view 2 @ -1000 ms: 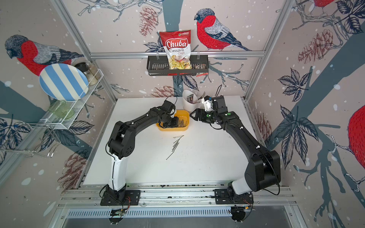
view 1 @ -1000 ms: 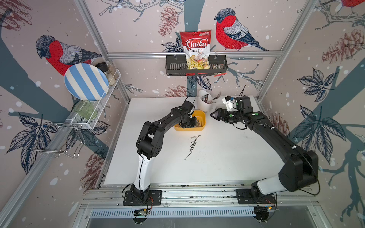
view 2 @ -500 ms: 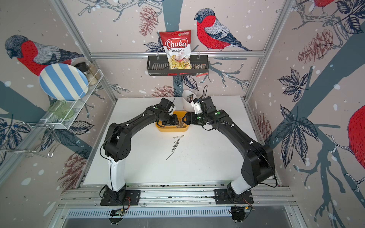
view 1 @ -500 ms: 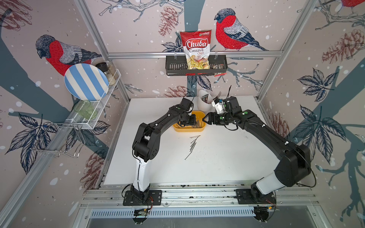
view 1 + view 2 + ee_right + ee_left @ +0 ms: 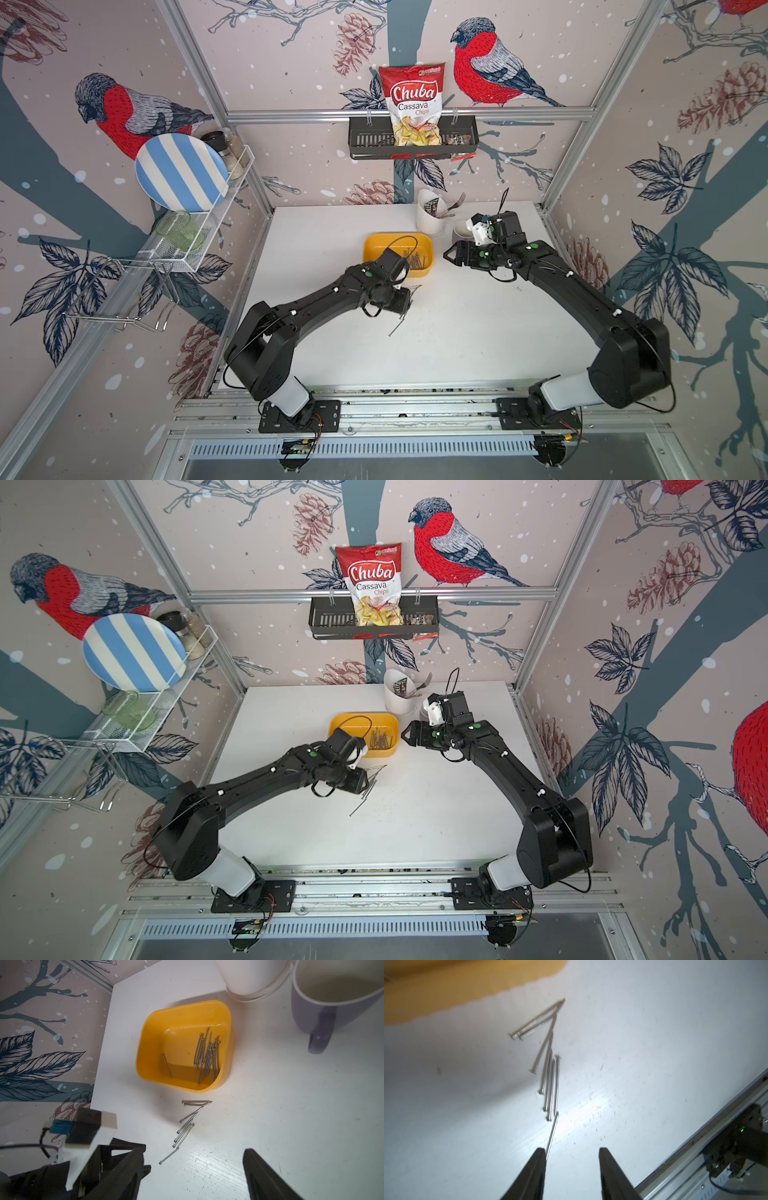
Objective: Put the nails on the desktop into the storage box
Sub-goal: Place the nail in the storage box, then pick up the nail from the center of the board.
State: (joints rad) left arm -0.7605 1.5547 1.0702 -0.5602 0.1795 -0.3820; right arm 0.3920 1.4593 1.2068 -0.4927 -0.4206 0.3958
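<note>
Several loose nails [image 5: 187, 1126] lie in a chain on the white desktop [image 5: 478, 332], just in front of the yellow storage box [image 5: 374, 249]. More nails [image 5: 207, 1055] lie inside the box, and a single nail lies apart from them. My left gripper [image 5: 572, 1150] hangs open over the near end of the chain [image 5: 550, 1076]. The end of one nail runs beside one fingertip [image 5: 538, 1152], and nothing is between the jaws. My right gripper [image 5: 191, 1152] is open and empty, and hovers right of the box [image 5: 338, 725].
A white cutlery holder [image 5: 430, 216] and a mug [image 5: 461, 230] stand behind the right gripper, close to the box. A black wire basket [image 5: 365, 139] with a chips bag hangs on the back wall. A wire rack with a striped plate [image 5: 183, 172] juts in at the left.
My left gripper has come out of the box toward the front, over the loose nails, and has opened. The right gripper shifted slightly left, then back.
</note>
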